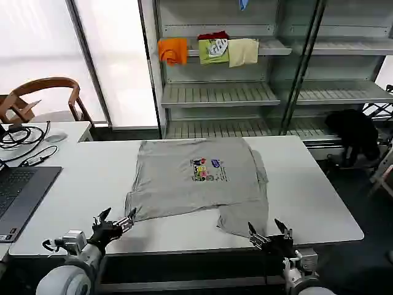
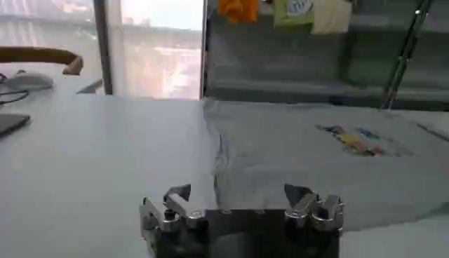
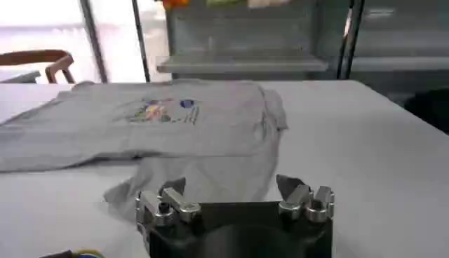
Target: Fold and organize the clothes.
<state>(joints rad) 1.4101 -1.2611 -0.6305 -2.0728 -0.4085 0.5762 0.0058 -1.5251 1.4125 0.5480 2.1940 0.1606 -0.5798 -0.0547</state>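
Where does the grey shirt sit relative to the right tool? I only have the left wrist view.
Observer: The right tool, open, hovers at the table's near edge, just in front of the shirt's lower right flap.
Operator: And my left tool from above?
Observer: The left tool is open beside the shirt's near left corner, not touching it.
Operator: Anything else on the table?
Observer: A laptop lies at the far left edge, with cables behind it.
Operator: What's to the right of the table?
Observer: A black bundle sits by the shelving.
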